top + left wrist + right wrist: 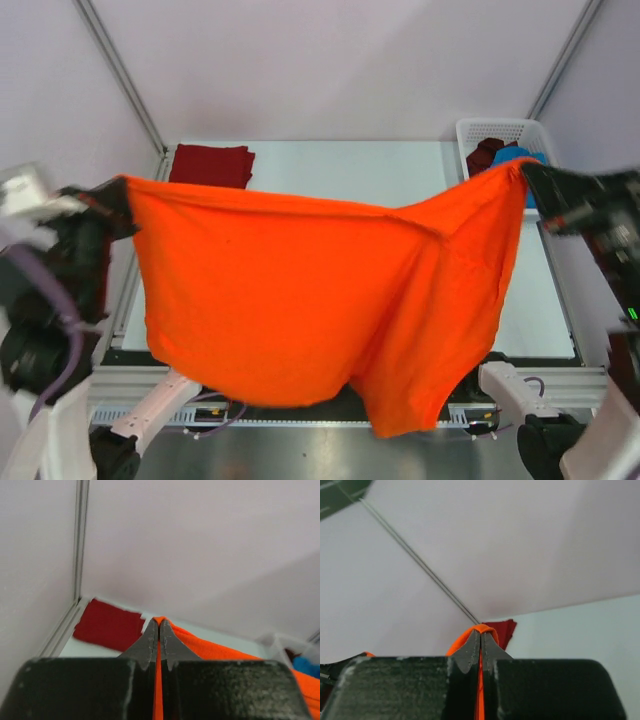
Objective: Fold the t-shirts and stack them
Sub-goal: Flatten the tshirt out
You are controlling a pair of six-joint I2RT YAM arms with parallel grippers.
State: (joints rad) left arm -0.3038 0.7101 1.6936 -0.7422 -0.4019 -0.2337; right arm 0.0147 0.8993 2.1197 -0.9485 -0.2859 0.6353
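The bright orange t-shirt [300, 300] hangs spread wide in the air between my two grippers, its lower edge drooping over the table's near edge. My left gripper [122, 192] is shut on its left corner, and orange cloth [159, 680] shows pinched between the jaws. My right gripper [530, 180] is shut on its right corner, with orange cloth [481, 690] between the jaws. A folded dark red t-shirt [212, 163] lies flat at the table's far left; it also shows in the left wrist view [107, 627]. A blue t-shirt [520, 155] and a dark maroon one [483, 156] lie in the basket.
The white plastic lattice basket [500, 130] stands at the far right corner of the table [350, 165]. Pale enclosure walls with metal posts [120, 70] surround the table. The hanging shirt hides most of the table surface.
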